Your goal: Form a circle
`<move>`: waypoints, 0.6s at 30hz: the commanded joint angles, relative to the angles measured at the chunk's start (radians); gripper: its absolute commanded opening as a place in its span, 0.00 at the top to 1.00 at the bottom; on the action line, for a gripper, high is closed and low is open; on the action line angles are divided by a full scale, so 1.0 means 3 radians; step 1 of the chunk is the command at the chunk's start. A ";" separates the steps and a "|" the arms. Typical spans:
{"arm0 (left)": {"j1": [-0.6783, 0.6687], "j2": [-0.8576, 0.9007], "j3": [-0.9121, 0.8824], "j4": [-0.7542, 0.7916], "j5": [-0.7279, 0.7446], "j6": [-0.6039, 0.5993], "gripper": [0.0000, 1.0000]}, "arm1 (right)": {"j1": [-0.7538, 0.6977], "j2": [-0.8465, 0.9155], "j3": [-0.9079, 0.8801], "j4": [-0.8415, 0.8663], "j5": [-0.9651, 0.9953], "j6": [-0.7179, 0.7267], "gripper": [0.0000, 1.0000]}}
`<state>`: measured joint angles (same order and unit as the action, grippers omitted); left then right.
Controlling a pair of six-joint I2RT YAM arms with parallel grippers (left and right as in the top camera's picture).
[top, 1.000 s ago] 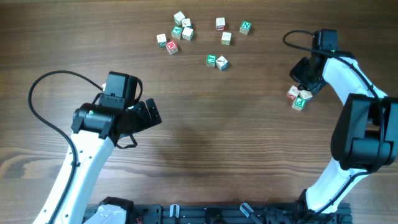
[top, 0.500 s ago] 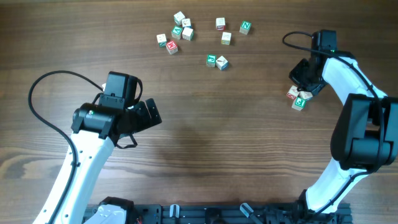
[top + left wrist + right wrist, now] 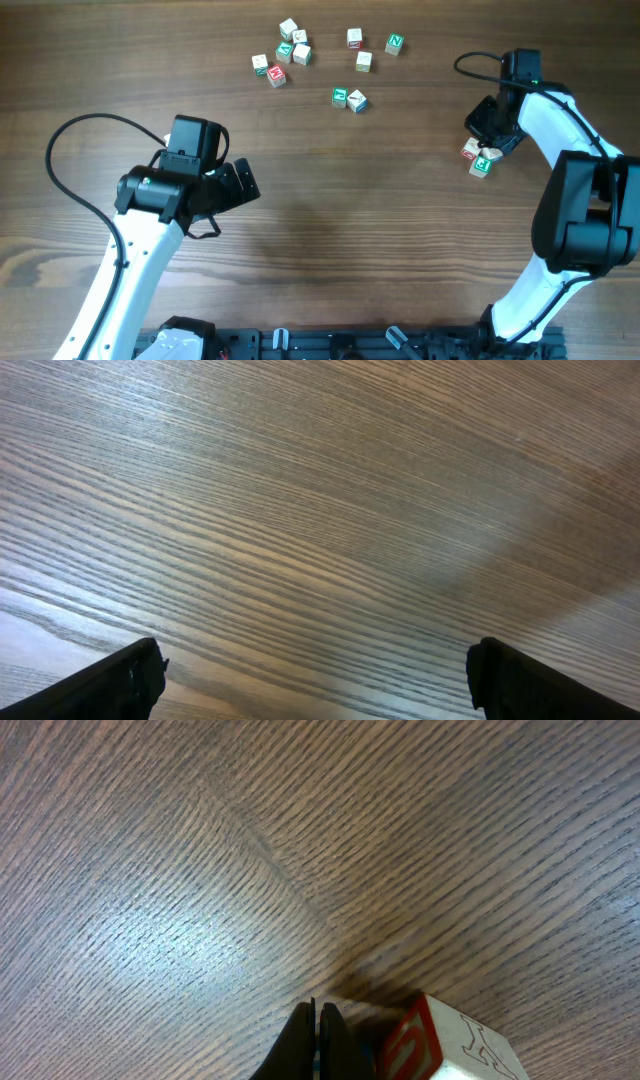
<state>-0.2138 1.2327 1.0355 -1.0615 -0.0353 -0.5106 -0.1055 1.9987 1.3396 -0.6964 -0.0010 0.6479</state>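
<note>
Moved: right pincer (image 3: 318, 1038) is sitting a touch closer to the near side of the tabletop (image 3: 380, 230) than a second ago. The group of three cubes (image 3: 481, 157) is barely shifting, and the left arm is not moving.
Right pincer: fingers are pressing together with nothing between them. The tips are hanging low over the wood just beside a red-faced cube (image 3: 425, 1045); I cannot tell whether they are touching it.
Left pincer (image 3: 318, 682): fingers are standing wide apart and holding nothing, over bare wood well apart from every cube.
Group of three cubes: lying tight together at the right side of the tabletop, partly under the right pincer. No ring is showing yet, only this short cluster.
Loose cubes (image 3: 300, 54): lying scattered toward the far side, well apart from the group.
Step in hand (judgement): right arm is probably nudging the three with closed tips, trimming them into the start of an arc.
Next move (judgement): more cubes are needing to come over from the scatter and go down beside the group on a curve. A pick is calling for the fingers to open first, and pushes are calling for a light touch, since such small cubes would likely slide or turn.
Writing: red-faced cube is showing a pale face with an outlined letter, perhaps K, cut off by the frame edge. One far green cube (image 3: 394, 43) is reading as N; the other letters are too small.
</note>
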 commanded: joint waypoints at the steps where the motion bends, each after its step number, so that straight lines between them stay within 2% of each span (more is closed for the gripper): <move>1: 0.0025 -0.0008 -0.0006 0.0000 0.0015 0.0015 0.00 | 0.0015 0.0053 0.0022 -0.0025 -0.0057 -0.0055 0.96; 18: 0.0025 -0.0008 -0.0006 0.0000 0.0015 0.0015 0.00 | 0.0014 0.0052 0.0023 -0.0011 -0.0078 -0.0057 0.95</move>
<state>-0.2138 1.2327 1.0355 -1.0615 -0.0353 -0.5106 -0.1055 1.9987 1.3399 -0.7090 -0.0116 0.6479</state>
